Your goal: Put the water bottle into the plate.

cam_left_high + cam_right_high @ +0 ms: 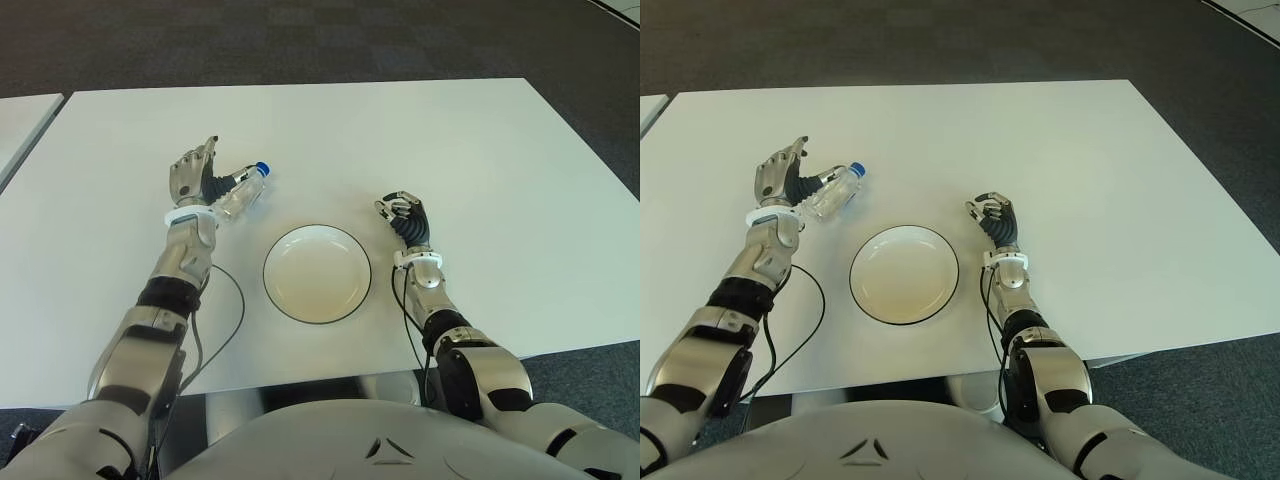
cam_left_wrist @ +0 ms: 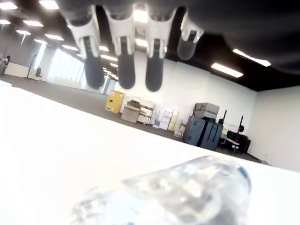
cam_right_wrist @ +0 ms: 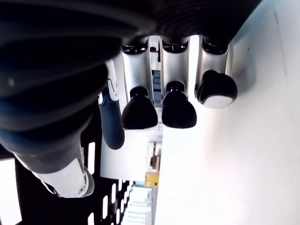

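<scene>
A clear plastic water bottle (image 1: 243, 192) with a blue cap lies on its side on the white table (image 1: 470, 150), up and left of the plate. The plate (image 1: 317, 273) is white with a dark rim, round, and has nothing in it. My left hand (image 1: 195, 175) is at the bottle's left side, with its thumb by the cap end. In the left wrist view its fingers (image 2: 124, 61) stretch out straight above the bottle (image 2: 187, 192), not closed on it. My right hand (image 1: 405, 215) shows just right of the plate with its fingers (image 3: 178, 110) curled and nothing in them.
A black cable (image 1: 225, 330) loops over the table beside my left forearm, left of the plate. A second white table (image 1: 20, 120) begins at the far left. Dark carpet lies beyond the table's far edge.
</scene>
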`<control>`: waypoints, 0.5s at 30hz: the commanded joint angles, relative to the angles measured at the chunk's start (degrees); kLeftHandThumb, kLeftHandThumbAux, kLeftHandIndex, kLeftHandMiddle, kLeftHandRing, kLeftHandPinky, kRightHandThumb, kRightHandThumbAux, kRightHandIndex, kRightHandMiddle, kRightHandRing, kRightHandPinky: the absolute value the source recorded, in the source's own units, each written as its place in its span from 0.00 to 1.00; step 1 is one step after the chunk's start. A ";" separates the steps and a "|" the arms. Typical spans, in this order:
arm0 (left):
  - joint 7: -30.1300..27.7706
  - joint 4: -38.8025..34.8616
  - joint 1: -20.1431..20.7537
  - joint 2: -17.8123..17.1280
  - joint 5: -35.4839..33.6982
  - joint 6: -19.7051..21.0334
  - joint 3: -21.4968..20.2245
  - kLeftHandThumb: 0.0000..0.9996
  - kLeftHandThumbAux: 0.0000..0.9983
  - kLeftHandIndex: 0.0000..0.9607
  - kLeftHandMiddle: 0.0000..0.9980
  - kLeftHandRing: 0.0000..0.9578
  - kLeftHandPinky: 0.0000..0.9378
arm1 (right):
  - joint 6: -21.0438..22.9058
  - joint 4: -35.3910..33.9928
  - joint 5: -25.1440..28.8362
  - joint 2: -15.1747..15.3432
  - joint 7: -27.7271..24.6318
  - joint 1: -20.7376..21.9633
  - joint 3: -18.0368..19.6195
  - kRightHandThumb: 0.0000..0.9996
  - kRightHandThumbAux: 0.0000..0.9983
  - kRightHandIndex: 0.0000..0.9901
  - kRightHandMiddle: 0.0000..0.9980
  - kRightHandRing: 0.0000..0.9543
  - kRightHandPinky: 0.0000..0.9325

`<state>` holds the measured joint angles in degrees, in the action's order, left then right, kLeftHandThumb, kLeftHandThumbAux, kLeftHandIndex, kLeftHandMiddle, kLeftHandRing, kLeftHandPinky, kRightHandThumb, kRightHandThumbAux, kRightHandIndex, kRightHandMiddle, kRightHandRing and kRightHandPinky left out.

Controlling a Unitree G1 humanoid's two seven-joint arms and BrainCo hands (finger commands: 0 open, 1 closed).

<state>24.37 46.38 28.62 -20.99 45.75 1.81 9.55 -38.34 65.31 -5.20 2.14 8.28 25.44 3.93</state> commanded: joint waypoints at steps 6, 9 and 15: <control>4.71 15.07 6.22 -0.74 -1.19 -6.01 5.36 0.43 0.08 0.00 0.00 0.00 0.00 | 2.88 2.23 0.72 -0.82 -0.42 -2.96 0.32 0.74 0.71 0.44 0.88 0.91 0.94; 4.08 16.61 7.02 -0.41 -1.91 -6.93 6.44 0.43 0.08 0.00 0.00 0.00 0.00 | 3.02 2.28 0.68 -0.75 -0.40 -2.94 0.32 0.74 0.71 0.44 0.88 0.91 0.94; 1.68 18.02 7.87 0.08 -3.70 -7.39 7.66 0.44 0.08 0.00 0.00 0.00 0.00 | 3.35 2.32 0.30 -0.59 -0.07 -2.92 0.06 0.74 0.71 0.44 0.88 0.91 0.94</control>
<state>28.03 63.08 35.60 -21.37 43.35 -5.45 16.44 -38.32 65.30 -5.14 2.04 8.26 25.41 3.93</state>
